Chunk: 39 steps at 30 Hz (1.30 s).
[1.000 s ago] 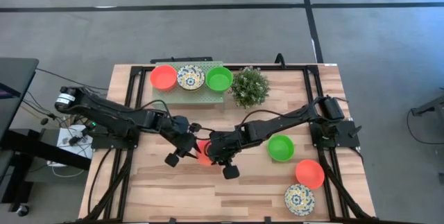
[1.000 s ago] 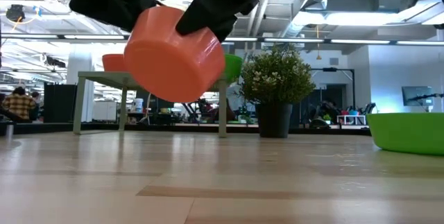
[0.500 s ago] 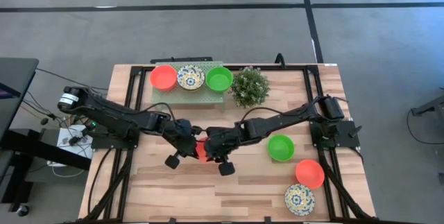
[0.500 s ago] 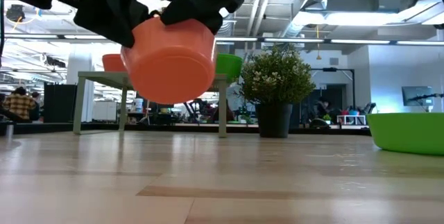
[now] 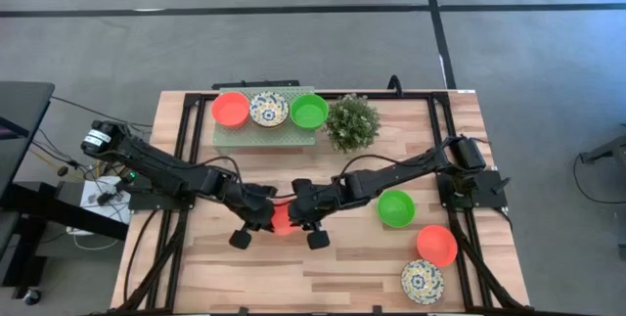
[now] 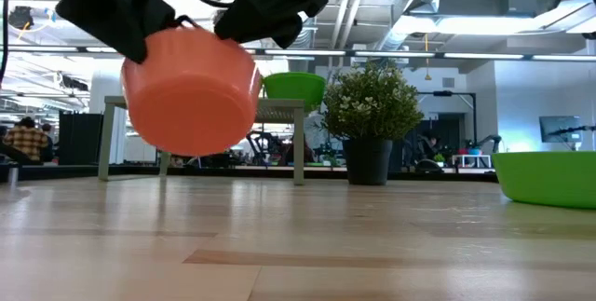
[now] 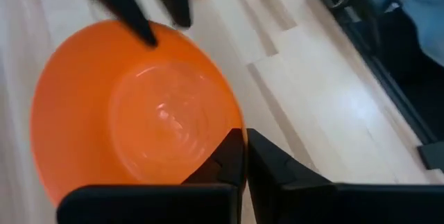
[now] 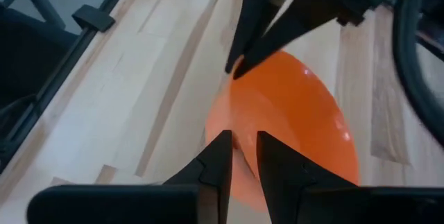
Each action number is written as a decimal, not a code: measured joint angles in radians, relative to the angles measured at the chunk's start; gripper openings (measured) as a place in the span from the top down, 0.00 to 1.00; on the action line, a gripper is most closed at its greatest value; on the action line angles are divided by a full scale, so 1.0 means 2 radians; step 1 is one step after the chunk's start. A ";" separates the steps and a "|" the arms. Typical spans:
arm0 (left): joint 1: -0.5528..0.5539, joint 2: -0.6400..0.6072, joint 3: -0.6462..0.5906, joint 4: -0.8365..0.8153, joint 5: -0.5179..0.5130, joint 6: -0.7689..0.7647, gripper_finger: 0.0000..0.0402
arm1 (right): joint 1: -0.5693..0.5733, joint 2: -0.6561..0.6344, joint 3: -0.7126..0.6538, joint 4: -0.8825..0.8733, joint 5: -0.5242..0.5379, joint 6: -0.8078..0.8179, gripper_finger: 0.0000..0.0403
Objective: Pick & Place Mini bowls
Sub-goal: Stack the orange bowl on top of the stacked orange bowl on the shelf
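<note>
A red-orange mini bowl (image 5: 282, 221) hangs above the table's middle, between both grippers; it also shows in the low view (image 6: 191, 96). My left gripper (image 7: 244, 156) is shut on the bowl's rim, on its left side in the high view (image 5: 264, 220). My right gripper (image 8: 243, 154) stands slightly open at the opposite rim (image 5: 296, 216), one finger over the inside and one outside. A green bowl (image 5: 395, 207), a red bowl (image 5: 436, 245) and a floral bowl (image 5: 422, 281) rest on the table at the right. My left gripper pinches the bowl's rim (image 7: 232, 123), one finger inside and one outside the wall. It comes from the table's left, slanting down. The bowl is lifted clear of the table, mouth up and nearly level. My right gripper straddles the far rim (image 8: 232, 137); I cannot tell whether it touches.
A low green stand (image 5: 293, 132) at the far edge carries a red bowl (image 5: 231, 109), a floral bowl (image 5: 268, 110) and a green bowl (image 5: 308, 111). A small bushy plant (image 5: 352, 122) stands right of it. Bare wood lies along the near edge.
The orange bowl has gone a little toward the table's left and near edges with my left gripper. It has turned from tilted to nearly level and stays clear of the table. My right gripper has followed slightly toward the left.
</note>
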 joint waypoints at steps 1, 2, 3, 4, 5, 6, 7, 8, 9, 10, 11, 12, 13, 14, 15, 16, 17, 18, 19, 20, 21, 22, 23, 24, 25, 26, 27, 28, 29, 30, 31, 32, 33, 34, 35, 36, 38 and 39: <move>-0.002 0.000 0.000 -0.006 -0.008 -0.007 0.98 | 0.001 0.000 0.000 0.000 0.001 0.000 0.85; -0.005 0.000 0.000 -0.012 -0.012 -0.017 0.98 | 0.002 0.000 0.000 0.000 0.001 0.000 0.85; -0.008 -0.001 0.000 -0.016 -0.014 -0.025 0.97 | 0.002 0.000 0.000 0.000 0.001 0.000 0.85; -0.011 -0.004 0.000 -0.021 -0.020 -0.033 0.97 | 0.003 0.000 0.000 -0.001 0.001 0.000 0.85; -0.014 -0.009 0.000 -0.025 -0.027 -0.038 0.97 | 0.003 0.000 0.000 -0.002 0.001 0.000 0.85; -0.017 -0.017 0.000 -0.033 -0.039 -0.041 0.97 | 0.003 0.000 0.000 -0.004 0.001 0.000 0.85; -0.021 -0.026 0.000 -0.040 -0.053 -0.043 0.98 | 0.003 0.000 0.000 -0.007 0.001 0.000 0.85; -0.023 -0.038 0.000 -0.052 -0.068 -0.045 0.98 | 0.003 0.000 0.000 -0.010 0.001 0.000 0.85; -0.026 -0.051 0.000 -0.069 -0.087 -0.046 0.98 | 0.003 0.000 0.000 -0.013 0.001 0.000 0.85; -0.028 -0.065 0.000 -0.086 -0.106 -0.046 0.98 | 0.003 0.000 0.000 -0.017 0.001 0.000 0.85; -0.028 -0.082 0.000 -0.104 -0.125 -0.048 0.98 | 0.003 0.000 0.000 -0.020 0.001 0.000 0.85; -0.029 -0.099 0.000 -0.120 -0.146 -0.052 0.97 | 0.002 0.000 0.000 -0.021 0.001 0.000 0.85; -0.029 -0.117 0.000 -0.136 -0.167 -0.056 0.97 | 0.002 0.000 0.000 -0.023 0.001 0.000 0.85; -0.029 -0.135 0.000 -0.150 -0.187 -0.057 0.97 | 0.002 0.000 0.000 -0.024 0.001 0.000 0.85; -0.029 -0.153 0.000 -0.164 -0.205 -0.057 0.97 | 0.002 0.000 0.000 -0.026 0.001 0.000 0.85; -0.029 -0.170 0.000 -0.179 -0.223 -0.057 0.97 | 0.003 0.000 0.000 -0.027 0.001 0.000 0.85; -0.029 -0.186 0.000 -0.191 -0.241 -0.057 0.97 | 0.003 0.000 0.000 -0.028 0.000 0.000 0.85; -0.029 -0.202 0.000 -0.198 -0.256 -0.057 0.98 | 0.003 0.000 0.000 -0.028 0.000 0.000 0.85; -0.029 -0.217 0.000 -0.204 -0.270 -0.056 0.98 | 0.003 0.000 0.000 -0.027 -0.001 0.000 0.85; -0.028 -0.232 0.000 -0.208 -0.281 -0.055 0.98 | 0.003 0.000 0.000 -0.027 -0.001 0.000 0.85; -0.028 -0.245 0.000 -0.212 -0.288 -0.055 0.98 | 0.003 0.000 0.000 -0.028 -0.001 0.000 0.85; -0.028 -0.257 0.000 -0.212 -0.293 -0.055 0.97 | 0.002 0.000 0.000 -0.028 -0.001 0.000 0.85; -0.028 -0.268 0.000 -0.211 -0.296 -0.054 0.97 | 0.002 0.000 0.000 -0.028 -0.001 0.000 0.85; -0.028 -0.277 0.000 -0.212 -0.298 -0.054 0.97 | 0.002 0.000 0.000 -0.028 -0.001 0.000 0.85; -0.028 -0.286 0.000 -0.211 -0.302 -0.048 0.97 | 0.002 0.000 0.000 -0.028 -0.001 0.000 0.85; -0.028 -0.293 0.000 -0.212 -0.312 -0.038 0.98 | 0.002 0.000 0.000 -0.028 -0.001 0.000 0.85; -0.028 -0.300 0.000 -0.212 -0.326 -0.028 0.98 | 0.002 0.000 0.000 -0.028 -0.001 0.000 0.85; -0.028 -0.306 0.000 -0.212 -0.346 -0.015 0.98 | 0.003 0.000 0.000 -0.028 -0.001 0.000 0.85; -0.028 -0.311 0.000 -0.212 -0.371 -0.004 0.98 | 0.002 0.000 0.000 -0.029 -0.001 0.000 0.85; -0.027 -0.315 0.000 -0.212 -0.399 0.009 0.98 | 0.003 0.000 0.000 -0.029 -0.001 0.000 0.85; -0.026 -0.318 0.000 -0.212 -0.428 0.022 0.98 | 0.002 0.000 0.000 -0.029 -0.001 0.000 0.85; -0.024 -0.320 0.000 -0.212 -0.455 0.037 0.97 | 0.002 0.000 0.000 -0.030 -0.001 0.001 0.85; -0.021 -0.322 0.000 -0.212 -0.479 0.053 0.97 | 0.002 0.000 0.000 -0.030 -0.001 0.001 0.85; -0.017 -0.322 0.000 -0.212 -0.500 0.065 0.98 | 0.002 0.000 0.000 -0.030 -0.001 0.000 0.85; -0.011 -0.323 0.000 -0.212 -0.520 0.077 0.98 | 0.002 0.000 0.000 -0.030 -0.001 0.001 0.85; -0.003 -0.324 0.000 -0.212 -0.535 0.082 0.98 | 0.002 0.000 0.000 -0.030 -0.001 0.001 0.85; 0.018 -0.326 0.001 -0.212 -0.546 0.089 0.98 | 0.003 0.000 0.000 -0.030 -0.001 0.000 0.85; 0.032 -0.326 0.001 -0.212 -0.546 0.090 0.98 | 0.003 0.000 0.000 -0.030 -0.001 0.000 0.85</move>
